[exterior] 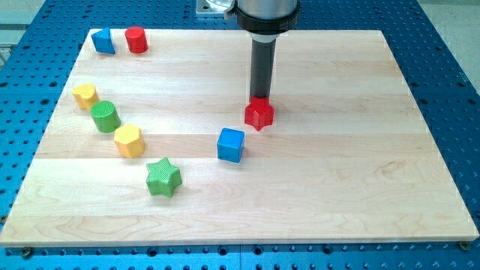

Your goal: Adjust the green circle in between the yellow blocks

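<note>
Light wooden board point(315, 187) on a blue perforated table point(450, 45). My tip point(260, 100) is at the lower end of the straight dark rod, right at the top edge of the red star-shaped block point(259, 114), touching or nearly so (cannot tell which). No fingers on this rig, just the rod, so nothing is held.

Green circle, a ridged cylinder block point(106, 116), sits at the view's left, between the two yellow blocks: small yellow block point(85, 95) just up-left of it, yellow hexagonal block point(129, 140) just down-right. All three form a diagonal line, very close together, contact unclear. The tip is well apart from them.

Green star block point(163, 178) lies below the yellow hexagonal block. Blue cube point(231, 145) sits near the red star, lower left of it. Blue block point(103, 40) and red cylinder point(136, 40) sit side by side at top left.
</note>
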